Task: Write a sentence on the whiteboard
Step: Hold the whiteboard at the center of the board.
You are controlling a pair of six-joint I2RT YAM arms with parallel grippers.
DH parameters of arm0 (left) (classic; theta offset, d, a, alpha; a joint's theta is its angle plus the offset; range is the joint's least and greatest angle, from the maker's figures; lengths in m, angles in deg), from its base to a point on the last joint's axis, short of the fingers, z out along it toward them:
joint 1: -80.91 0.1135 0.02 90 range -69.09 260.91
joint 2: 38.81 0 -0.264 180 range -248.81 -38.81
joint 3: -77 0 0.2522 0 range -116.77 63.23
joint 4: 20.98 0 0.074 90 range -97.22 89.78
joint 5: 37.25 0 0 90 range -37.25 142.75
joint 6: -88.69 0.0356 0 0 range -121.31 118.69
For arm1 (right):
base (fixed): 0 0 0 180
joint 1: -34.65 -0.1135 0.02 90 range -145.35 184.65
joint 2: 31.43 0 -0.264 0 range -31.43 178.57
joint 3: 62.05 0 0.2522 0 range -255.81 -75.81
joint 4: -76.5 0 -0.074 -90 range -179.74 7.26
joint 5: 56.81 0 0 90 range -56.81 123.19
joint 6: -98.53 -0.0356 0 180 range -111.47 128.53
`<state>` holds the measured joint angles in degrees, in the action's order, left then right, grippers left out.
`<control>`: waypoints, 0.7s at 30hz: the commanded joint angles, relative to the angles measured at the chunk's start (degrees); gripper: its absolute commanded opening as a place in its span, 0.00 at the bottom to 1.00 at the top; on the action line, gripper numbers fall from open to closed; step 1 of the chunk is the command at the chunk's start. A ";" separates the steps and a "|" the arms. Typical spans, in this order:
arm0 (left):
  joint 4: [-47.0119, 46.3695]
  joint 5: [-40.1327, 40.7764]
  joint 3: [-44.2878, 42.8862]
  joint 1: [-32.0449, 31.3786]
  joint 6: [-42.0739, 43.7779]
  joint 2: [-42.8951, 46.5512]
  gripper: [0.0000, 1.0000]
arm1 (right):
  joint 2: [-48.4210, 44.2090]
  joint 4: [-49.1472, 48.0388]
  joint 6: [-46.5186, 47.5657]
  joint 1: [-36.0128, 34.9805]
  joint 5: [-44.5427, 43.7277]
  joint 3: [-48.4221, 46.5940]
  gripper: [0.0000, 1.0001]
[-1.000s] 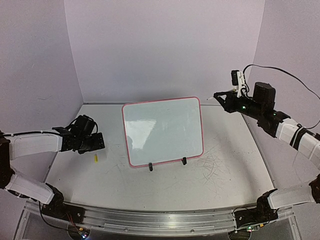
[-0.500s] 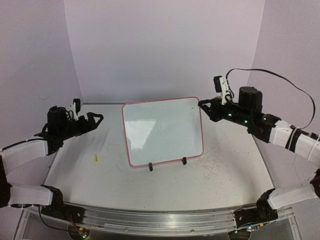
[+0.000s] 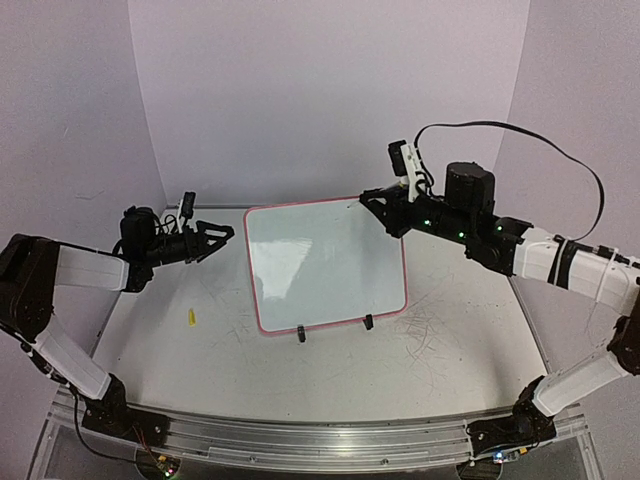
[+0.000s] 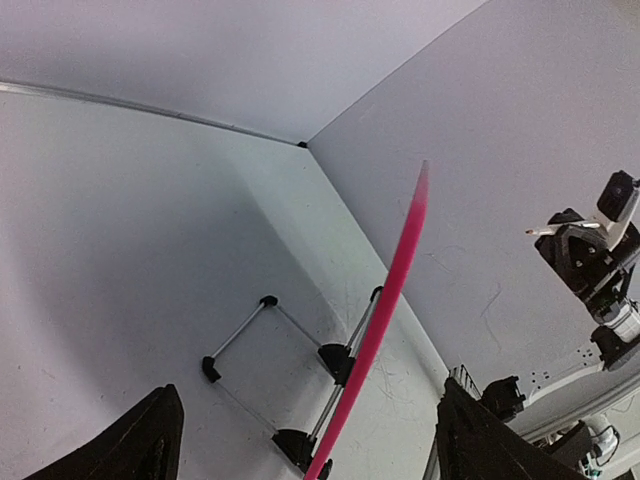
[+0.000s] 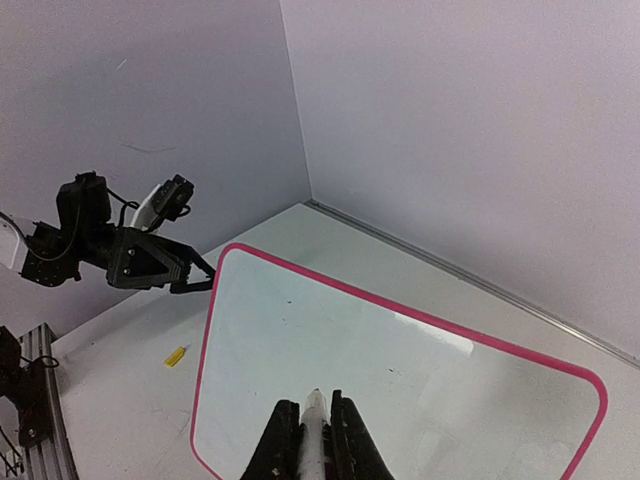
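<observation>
The whiteboard (image 3: 325, 262), white with a thin pink-red frame, stands tilted on two black clip feet in the middle of the table. Its face (image 5: 400, 370) looks blank; no sentence is in view. My right gripper (image 3: 370, 200) hovers at the board's upper right corner. It is shut on a white marker (image 5: 314, 425) whose tip points left across the board. My left gripper (image 3: 224, 236) is open just left of the board's upper left corner. In the left wrist view its dark fingers (image 4: 150, 440) stand wide apart with the board's pink edge (image 4: 392, 290) seen between them, untouched.
A small yellow cap (image 3: 191, 318) lies on the table left of the board, also seen from the right wrist (image 5: 175, 356). Thin grey scratch marks (image 3: 428, 330) cover the tabletop to the board's right. Lilac walls close in the back and sides.
My left arm rose from near the yellow cap and reached to the board's left edge, jaws staying wide. My right arm carried the marker leftwards to the board's top right corner.
</observation>
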<state>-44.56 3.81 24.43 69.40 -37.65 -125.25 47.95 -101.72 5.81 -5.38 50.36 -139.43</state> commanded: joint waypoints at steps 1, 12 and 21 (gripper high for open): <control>-11.36 -5.70 -0.49 -0.95 -1.17 -1.90 0.89 | -0.11 -7.17 2.05 -2.01 -0.28 -1.04 0.00; -12.23 -6.76 -4.59 -5.70 1.09 -7.80 0.79 | 7.33 -6.48 3.31 -5.20 -1.53 -7.25 0.00; -13.12 -8.15 -5.54 -6.78 2.34 -10.75 0.51 | 16.71 -5.09 5.23 -8.54 -1.23 -15.36 0.00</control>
<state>-54.55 -2.69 20.75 62.78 -36.59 -134.97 61.47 -105.43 10.33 -13.30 48.72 -149.76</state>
